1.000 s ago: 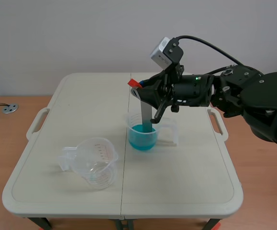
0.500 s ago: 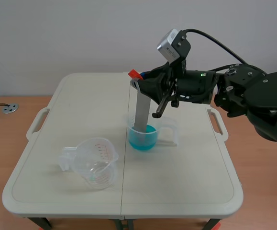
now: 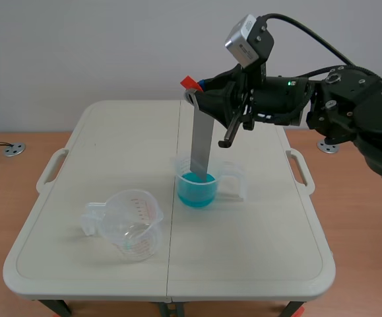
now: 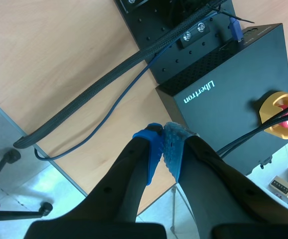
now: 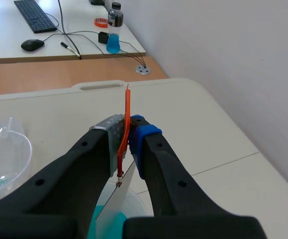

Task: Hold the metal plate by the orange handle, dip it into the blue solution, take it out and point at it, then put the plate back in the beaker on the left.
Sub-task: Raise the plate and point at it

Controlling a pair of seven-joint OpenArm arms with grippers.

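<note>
A grey metal plate with an orange handle hangs from my right gripper, which is shut on the handle. The plate's lower end is still inside the clear beaker of blue solution at the table's middle. In the right wrist view the orange handle is pinched between the pads of my right gripper, and the plate drops toward the blue solution. An empty clear beaker stands front left. My left gripper is shut on nothing, off the table above a wooden tabletop.
The cream folding table has a seam down its middle. A black box with cables lies under my left gripper. Beyond the table in the right wrist view stand a desk with a keyboard, a mouse and a bottle.
My right gripper has risen and shifted a little right, lifting the plate partway out of the blue solution. The left beaker has not moved.
</note>
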